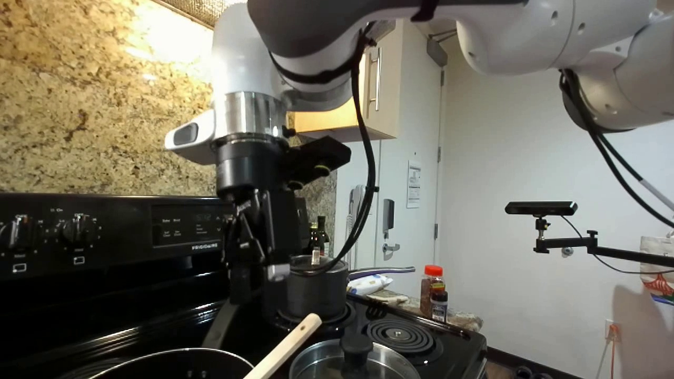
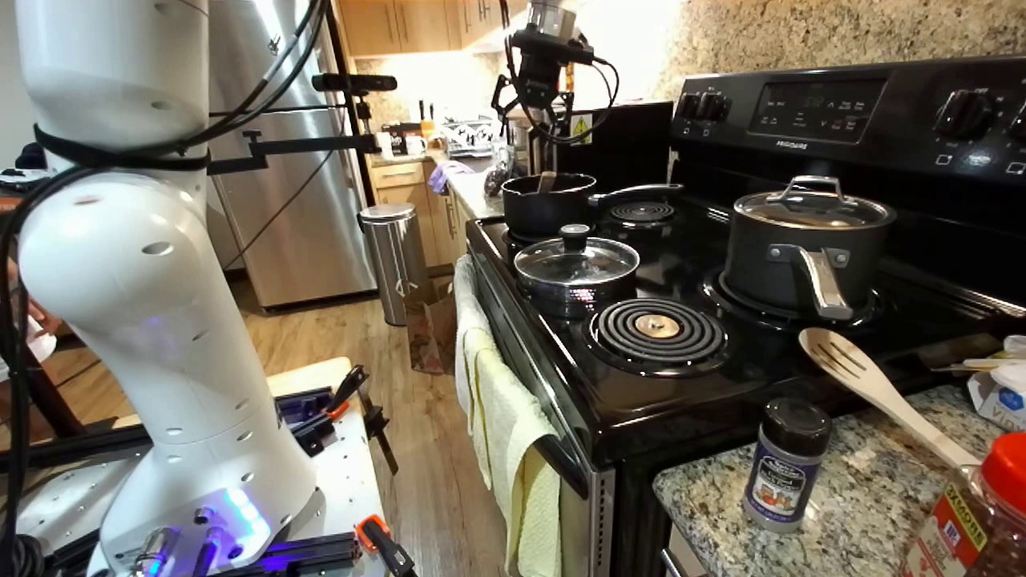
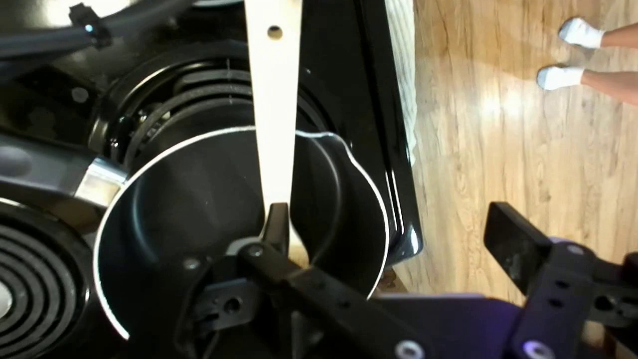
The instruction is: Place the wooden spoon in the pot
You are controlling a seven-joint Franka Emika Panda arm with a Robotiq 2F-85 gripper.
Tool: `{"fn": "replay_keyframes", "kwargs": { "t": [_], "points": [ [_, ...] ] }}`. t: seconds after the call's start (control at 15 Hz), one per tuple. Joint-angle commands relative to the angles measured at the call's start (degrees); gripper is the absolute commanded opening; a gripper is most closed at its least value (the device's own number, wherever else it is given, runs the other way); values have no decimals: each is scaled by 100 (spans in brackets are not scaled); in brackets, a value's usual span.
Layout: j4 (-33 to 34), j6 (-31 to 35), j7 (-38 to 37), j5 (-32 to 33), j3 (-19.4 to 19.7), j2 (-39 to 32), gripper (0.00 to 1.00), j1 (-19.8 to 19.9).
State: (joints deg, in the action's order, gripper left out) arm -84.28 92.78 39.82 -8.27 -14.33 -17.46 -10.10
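Pale tan, straight-handled wooden spoon was in the round black pot, head end down inside, handle tilted and crossing over the thin bright rim. Handle was flat and slim with a small round hole near the end; washed out to cream in the wrist view, tan in both exterior views. It narrowed to a neck, then flared into a rounded head partly hidden by a dark finger; couldn't tell whether that finger touched it. Black, jointed end effector was above the pot, fingers spread wide apart.

Pot was smooth and dark inside, rim had a pouring lip, black handle joined through a shiny metal collar. It sat on a glossy black electric stove with ridged spiral burners. Just beside it: low round pan with clear glass lid and black knob. Dark grey deep pot had a glass lid and silvery metal handles. Slotted pale wooden spoon lay on the speckled granite tabletop. Pale yellow textured towel hung on the stove front.
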Motion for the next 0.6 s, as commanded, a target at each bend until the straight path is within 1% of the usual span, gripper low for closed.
{"fn": "replay_keyframes", "kwargs": {
  "t": [0.0, 0.13, 0.27, 0.33, 0.4, 0.47, 0.53],
  "points": [
    [-244, 775, -244, -196, 124, 470, 100, 131],
    [-357, 1159, -560, -136, 244, 689, 100, 156],
    [-467, 1307, -1064, -35, 368, 880, 100, 178],
    [-170, 481, -238, -831, 247, 736, 100, 376],
    [-88, 886, -649, -255, 324, 604, 100, 178],
    [-89, 672, -525, -508, 330, 648, 100, 227],
    [-89, 570, -455, -618, 332, 671, 100, 258]
  ]
}}
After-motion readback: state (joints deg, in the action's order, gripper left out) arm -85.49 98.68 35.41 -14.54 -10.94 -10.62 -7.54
